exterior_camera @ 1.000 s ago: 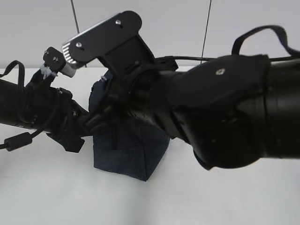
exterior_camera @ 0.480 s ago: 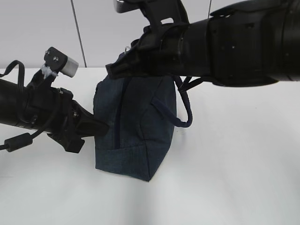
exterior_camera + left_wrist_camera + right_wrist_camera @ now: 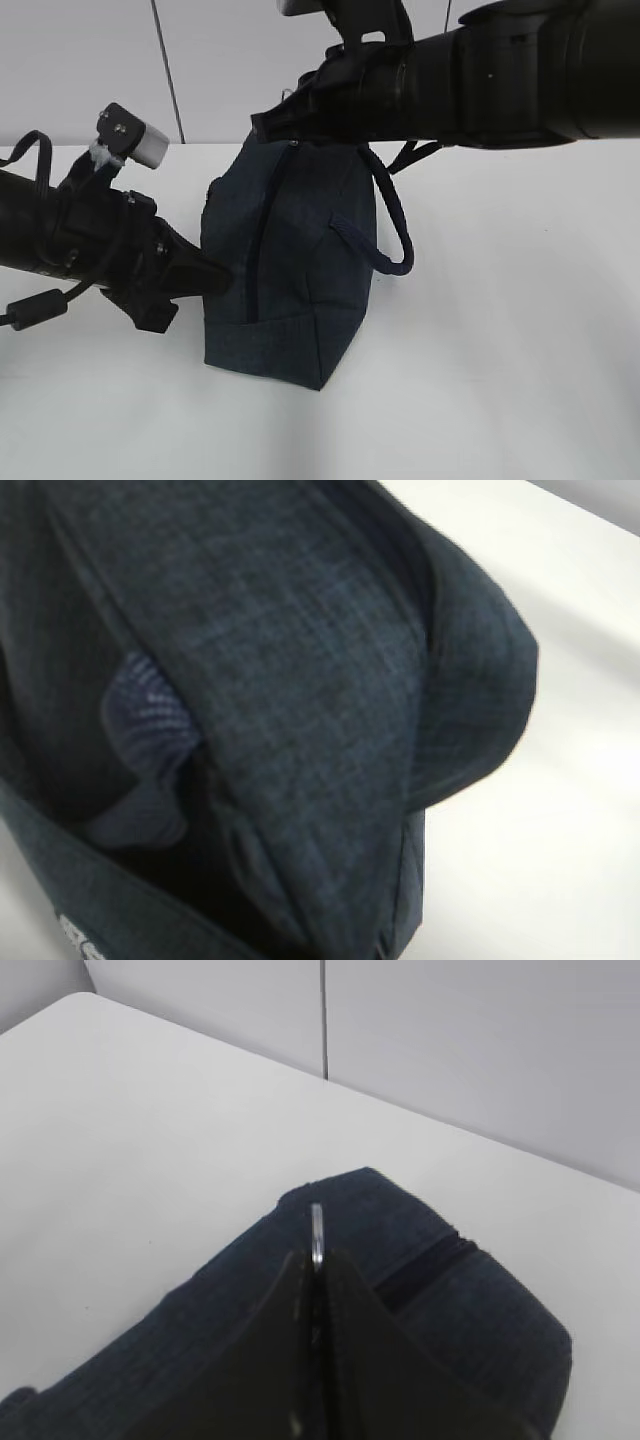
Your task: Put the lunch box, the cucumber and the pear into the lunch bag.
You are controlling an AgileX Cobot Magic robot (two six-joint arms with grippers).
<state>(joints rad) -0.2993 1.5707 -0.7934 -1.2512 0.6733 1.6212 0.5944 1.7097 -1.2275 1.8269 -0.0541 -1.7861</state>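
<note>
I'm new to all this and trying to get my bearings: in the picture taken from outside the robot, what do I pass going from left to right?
Left arm's claw, pressed to the bag's side → navy lunch bag → its loop handle → bare white table.
</note>
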